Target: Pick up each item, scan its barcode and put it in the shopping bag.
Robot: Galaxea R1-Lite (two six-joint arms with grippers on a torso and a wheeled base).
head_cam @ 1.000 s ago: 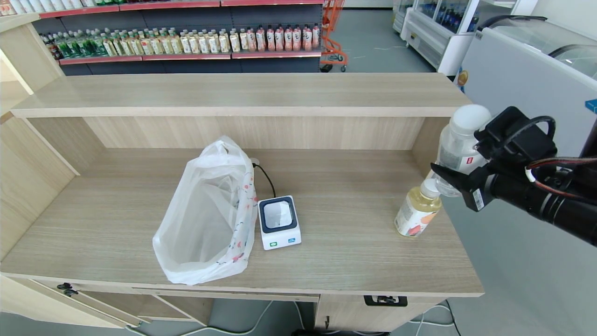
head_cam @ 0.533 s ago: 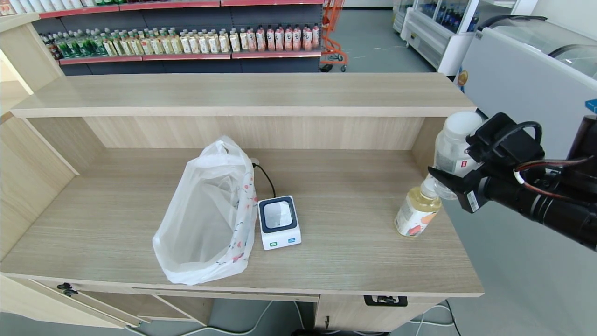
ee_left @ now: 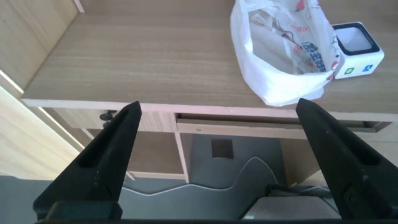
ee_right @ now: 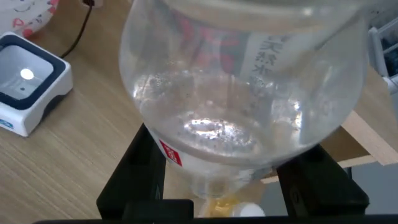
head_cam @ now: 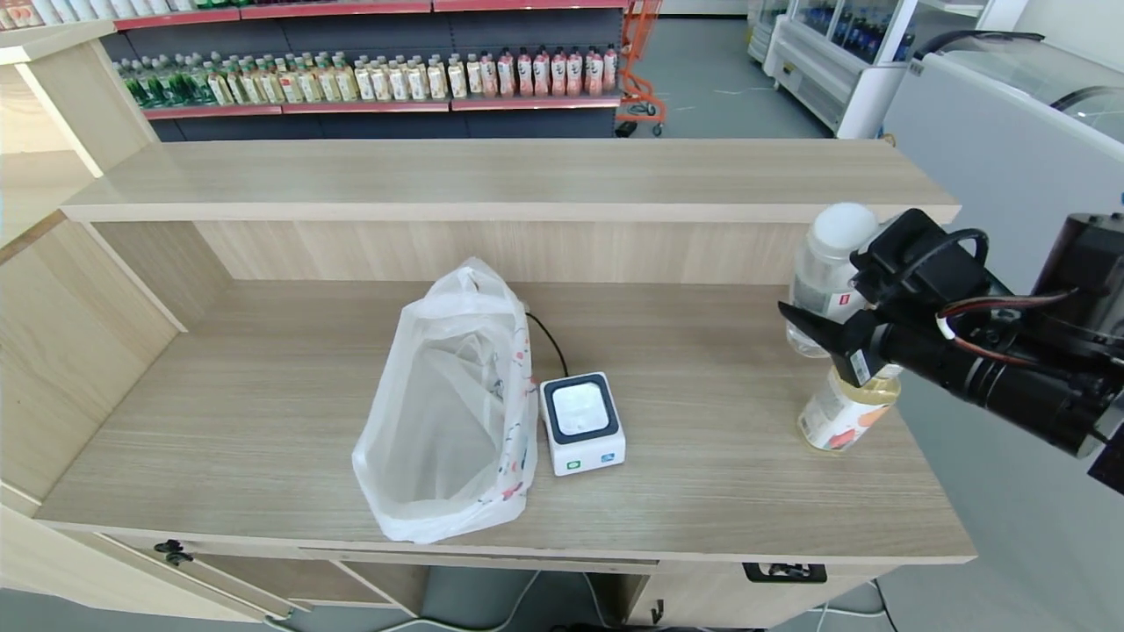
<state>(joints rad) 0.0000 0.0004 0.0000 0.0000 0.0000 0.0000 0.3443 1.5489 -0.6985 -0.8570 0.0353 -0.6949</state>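
Clear bottle (head_cam: pixel 821 272) upright, cap up, long axis vertical, clamped low down between the right gripper's (head_cam: pixel 812 325) fingers above the worktop's (head_cam: pixel 702 456) right end. Far finger hidden behind it. Just below, tea bottle (head_cam: pixel 841 412), cap and neck covered by the gripper. Scanner (head_cam: pixel 582 423) and open bag (head_cam: pixel 452 412) well left. Left gripper (ee_left: pixel 217 158) fingers spread wide, holding nothing, off the worktop's near edge.

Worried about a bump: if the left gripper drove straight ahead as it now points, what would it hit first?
Likely the front edge of the counter, just short of the shopping bag. The open left gripper aims about there, though depth is hard to judge.
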